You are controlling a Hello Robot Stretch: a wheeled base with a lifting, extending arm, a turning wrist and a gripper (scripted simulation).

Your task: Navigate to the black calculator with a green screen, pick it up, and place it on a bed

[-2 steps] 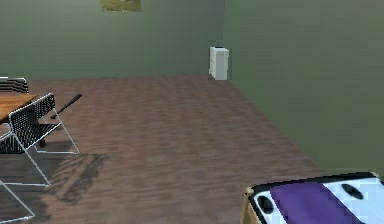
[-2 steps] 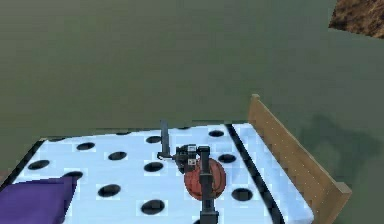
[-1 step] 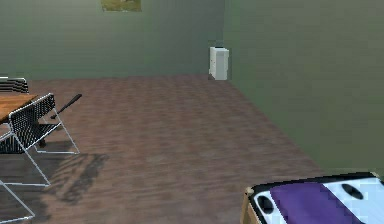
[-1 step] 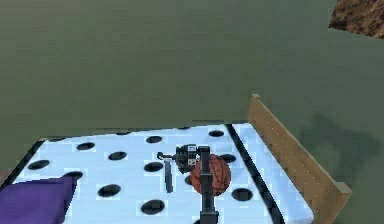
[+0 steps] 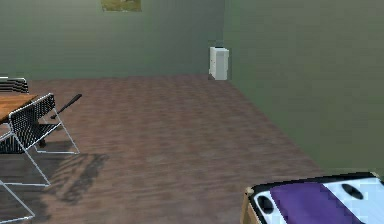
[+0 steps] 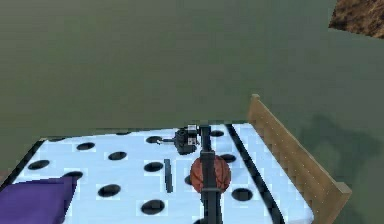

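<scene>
- Forward view — a wood-plank floor (image 5: 170,120) runs back to grey-green walls. A white box-like unit (image 5: 219,62) stands against the far wall near the corner, and a picture (image 5: 120,5) hangs at the top edge.
- At that view's left stands a wooden table (image 5: 15,104) with wire-framed chairs (image 5: 35,135) just beside it.
- At its bottom right shows the corner of a bed (image 5: 268,205), with a purple blanket (image 5: 320,207) lying on it.
- Arm side view: the bed's pale cover with dark spots (image 6: 120,170) spreads across the lower half. Its far edge lies against the wall, and a wooden end board (image 6: 296,165) runs along the right side.
- The arm (image 6: 209,205) rises from the bottom edge over the cover. The gripper (image 6: 180,141) sits at its far end, near the cover's wall-side edge.
- How the fingers stand cannot be told. With the spotted cover behind them, whether the gripper holds anything cannot be told either.
- A round reddish-brown thing (image 6: 222,177) lies on the cover, and the arm crosses in front of it.
- A dark strip (image 6: 168,176) lies on the cover just left of the arm, nearer the bottom edge than the gripper. It is too small to tell whether it is the task's calculator.
</scene>
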